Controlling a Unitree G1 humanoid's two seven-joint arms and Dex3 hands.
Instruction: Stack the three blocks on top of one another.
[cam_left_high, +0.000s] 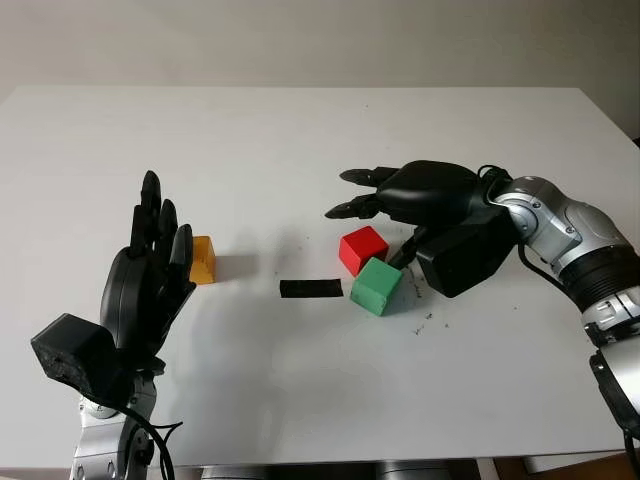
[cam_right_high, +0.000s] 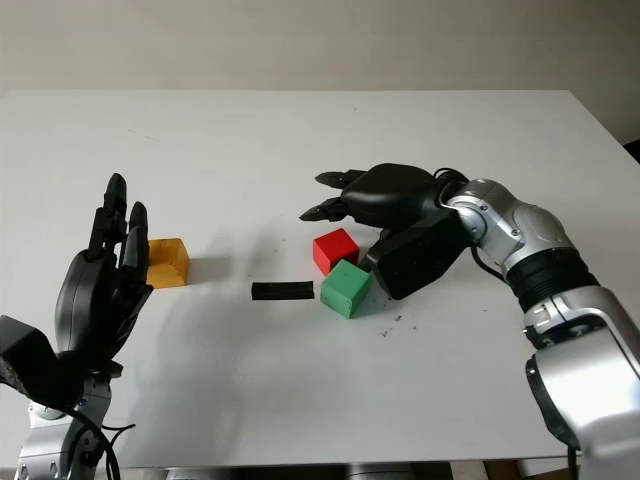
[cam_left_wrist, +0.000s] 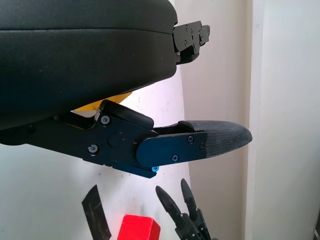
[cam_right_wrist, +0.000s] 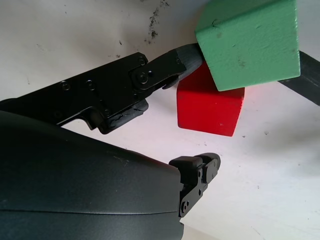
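A red block stands mid-table, with a green block touching its near right corner. A yellow block sits apart at the left. My right hand hovers open over the red block from the right, its fingers reaching past the block's far side. In the right wrist view its thumb tip sits against the corner where the green block meets the red block. My left hand stands upright and open just left of the yellow block, holding nothing.
A flat black strip lies on the white table just left of the green block. Small dark specks mark the tabletop near the right hand. The table's front edge runs close behind the left arm.
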